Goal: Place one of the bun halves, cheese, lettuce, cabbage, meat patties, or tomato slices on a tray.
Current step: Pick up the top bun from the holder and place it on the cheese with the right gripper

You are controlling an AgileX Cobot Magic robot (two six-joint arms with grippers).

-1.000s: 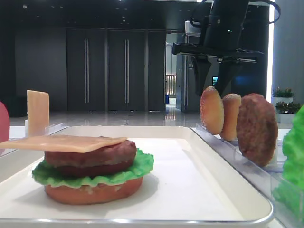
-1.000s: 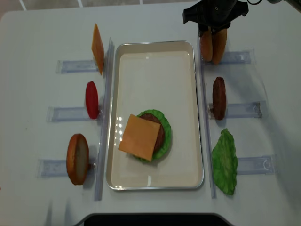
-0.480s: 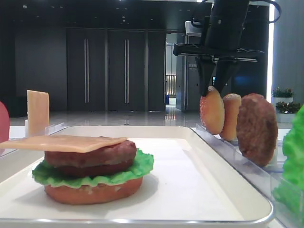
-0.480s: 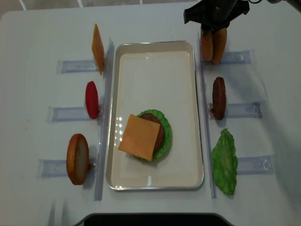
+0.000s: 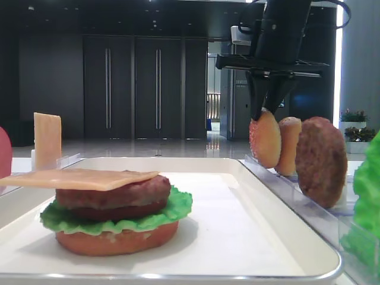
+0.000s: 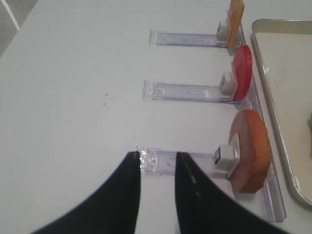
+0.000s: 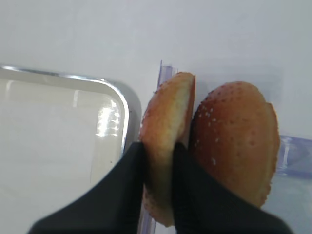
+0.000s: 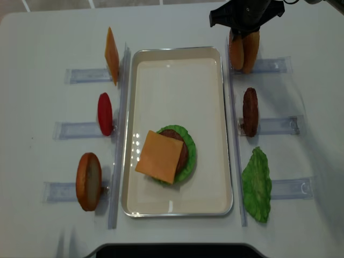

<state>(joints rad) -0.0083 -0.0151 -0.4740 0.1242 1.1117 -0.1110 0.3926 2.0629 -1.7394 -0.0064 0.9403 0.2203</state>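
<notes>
At the far right of the white table [image 8: 48,32], the right gripper [image 7: 158,156] reaches down with its black fingers [image 7: 127,168] clamped on either face of a golden-tan, sesame-speckled bun half [image 7: 168,126] that stands on edge in a clear plastic rack [image 8: 271,65], just outside the far right corner of the large white rectangular tray [image 8: 177,70]. A second domed sesame bun half [image 7: 239,141] stands touching it on the right. On the tray's near part sits a stack: a reddish-brown bun bottom [image 5: 116,240], ruffled green lettuce [image 5: 172,214], a dark-brown meat patty [image 5: 113,196] and a flat yellow-orange cheese square [image 8: 159,156] on top. Right of the tray, another brown patty [image 8: 250,111] and a green lettuce leaf [image 8: 257,185] stand in racks. Left of the tray stand an upright cheese slice [image 8: 111,55], a red tomato disc [image 8: 105,113] and a brown bun piece [image 8: 88,181]. The left gripper [image 6: 157,163] hovers over the table near that bun piece's rack, its dark fingers [image 6: 129,175] close together, a narrow gap showing, holding nothing.
</notes>
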